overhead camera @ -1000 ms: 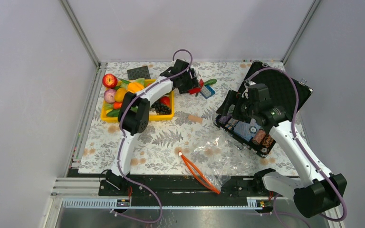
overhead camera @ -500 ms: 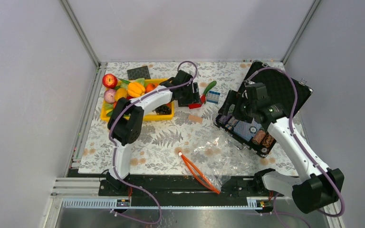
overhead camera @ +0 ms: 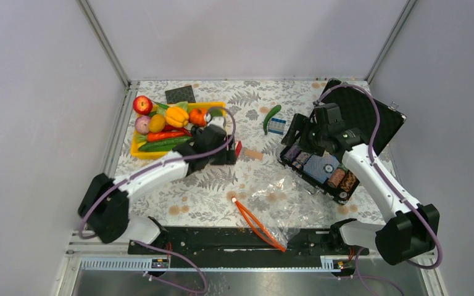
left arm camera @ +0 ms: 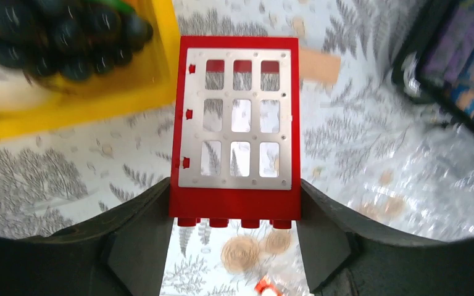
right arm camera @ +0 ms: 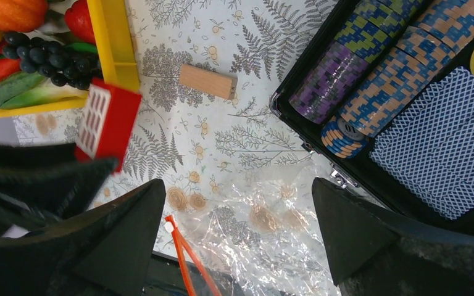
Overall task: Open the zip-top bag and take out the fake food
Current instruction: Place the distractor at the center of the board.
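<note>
Left end effector (left arm camera: 234,213) is half-closed, clamping a red window brick (left arm camera: 234,117). Right end effector (right arm camera: 236,185) gapes wide, empty. The zip-top bag (right arm camera: 265,234) lies flat beneath it, seemingly emptied. The fake food (overhead camera: 176,116) fills the yellow tray (right arm camera: 114,43) beside the left. Next: release the brick onto the bench.

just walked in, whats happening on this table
The left gripper holds a red toy window piece just beside the yellow tray, where the fake food sits. The zip-top bag lies flat near the front edge, apparently empty. The right gripper hovers open near the bag and the poker chip case.
</note>
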